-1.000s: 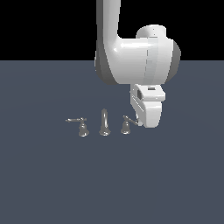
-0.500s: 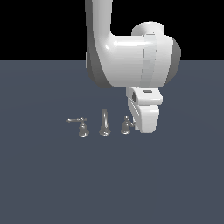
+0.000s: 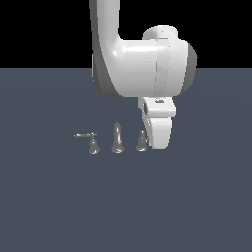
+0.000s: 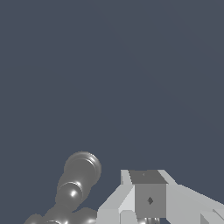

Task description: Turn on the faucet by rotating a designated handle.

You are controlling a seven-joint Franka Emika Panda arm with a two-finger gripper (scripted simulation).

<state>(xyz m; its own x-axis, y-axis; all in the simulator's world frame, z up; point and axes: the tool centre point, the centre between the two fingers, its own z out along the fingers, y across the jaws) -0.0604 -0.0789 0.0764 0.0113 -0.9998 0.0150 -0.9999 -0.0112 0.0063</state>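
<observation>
The handle (image 3: pixel 141 142) stood on the floor (image 3: pixel 197 197) at the end of the faucet (image 3: pixel 117 140) toward the exterior view's right, a small shiny bell-shaped base, shorter than the spout (image 3: pixel 117 138) just beside it. Its lever arm could not be made out; the gripper (image 3: pixel 160 142) covered that side. The spout rose slim and upright in the middle of the set, and beyond it, toward the exterior view's left, the twin handle (image 3: pixel 91 142) stood apart with its thin lever pointing out to that side. All three pieces sat in a row on the flat grey-blue floor.

The gripper hung low, right against the handle on the exterior view's right, its white body reaching down about level with the handle's base. Whether it touched the handle I could not tell. Whether the fingers were spread or closed I could not tell either: from outside they showed only as one pale block, and in the wrist view only a grey finger (image 4: pixel 148 199) showed at the edge of the picture. In that view a rounded shiny metal shape (image 4: pixel 78 175), part of the faucet, lay close beside the finger; which piece it was I could not tell.

Above the gripper the big white arm (image 3: pixel 142 64) bulked over the scene, its upper link rising out of sight against a black background
</observation>
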